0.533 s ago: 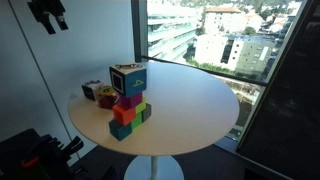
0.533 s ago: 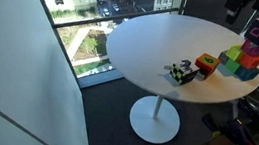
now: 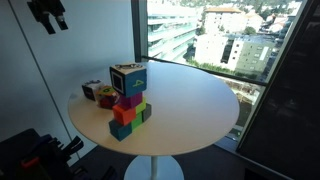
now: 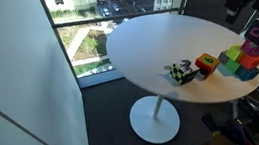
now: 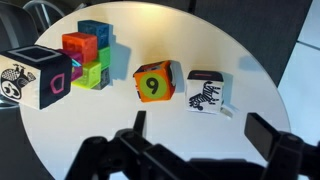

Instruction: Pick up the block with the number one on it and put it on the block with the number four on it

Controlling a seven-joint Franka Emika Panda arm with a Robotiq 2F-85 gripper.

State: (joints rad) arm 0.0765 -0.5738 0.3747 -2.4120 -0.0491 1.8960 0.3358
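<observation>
The block with the number one [image 5: 205,92] is being shown in the wrist view as a cream-white cube with black edging and a black zebra-like picture on its near face. The numeral itself is not being shown. It is being seen resting flat on the round white table [image 5: 255,70], with an orange-and-yellow block [image 5: 152,85] marked nine just beside it and apart from it. Being a cube, it is offering no long axis, and its side faces are being presented roughly square to the fingers.

In that view the cube is lying ahead of the gripper [image 5: 200,140], almost in line with the gap between the fingers [image 5: 139,124], which are being held wide apart with nothing between them. In an exterior view the gripper [image 3: 47,12] is being held high above the table, well apart from the cube [image 3: 89,91], so a long descent is judged necessary.

The surfaces are looking soft, fabric-like and printed, with slightly rounded corners, and a firm flat-sided pinch is judged workable.

The block with the number four [image 5: 38,75], white-faced with a dark frame, is being carried on top of a stack of small coloured blocks [image 5: 88,55], so its raised top face [image 3: 128,76] is being offered as the landing place.
</observation>
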